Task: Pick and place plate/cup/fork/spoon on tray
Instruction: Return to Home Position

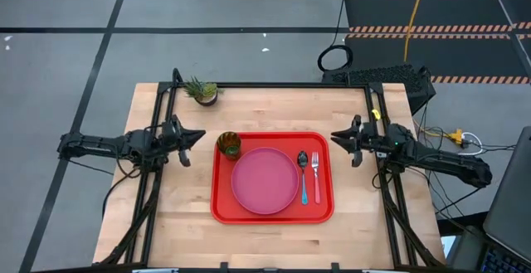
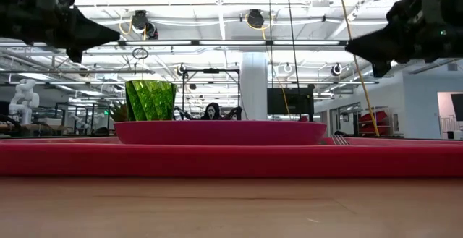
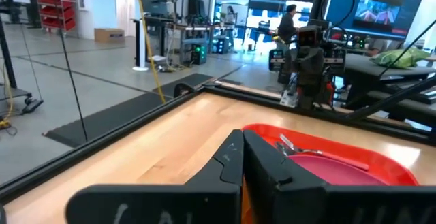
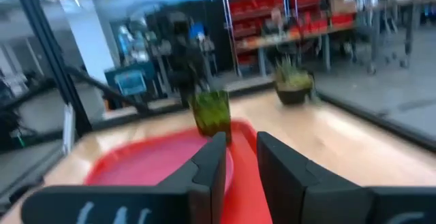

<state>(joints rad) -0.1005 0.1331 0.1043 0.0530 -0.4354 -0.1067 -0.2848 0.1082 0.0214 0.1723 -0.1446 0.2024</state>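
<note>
The red tray [image 1: 274,217] lies in the middle of the table. On it, the pink plate [image 1: 265,182] lies flat at the centre. The dark green cup [image 1: 229,145] stands upright in the tray's far left corner. The blue-handled spoon [image 1: 303,177] and the pink-handled fork [image 1: 316,177] lie side by side right of the plate. My left gripper [image 1: 197,134] hovers left of the tray, shut and empty. My right gripper [image 1: 335,134] hovers right of the tray, slightly open and empty. In the low view both the left gripper [image 2: 116,34] and the right gripper [image 2: 349,48] hang well above the tray.
A small potted spiky plant [image 1: 202,91] stands near the table's far edge, left of centre. Bare wood shows on all sides of the tray. Black frame rails run along the table's far edge and both sides.
</note>
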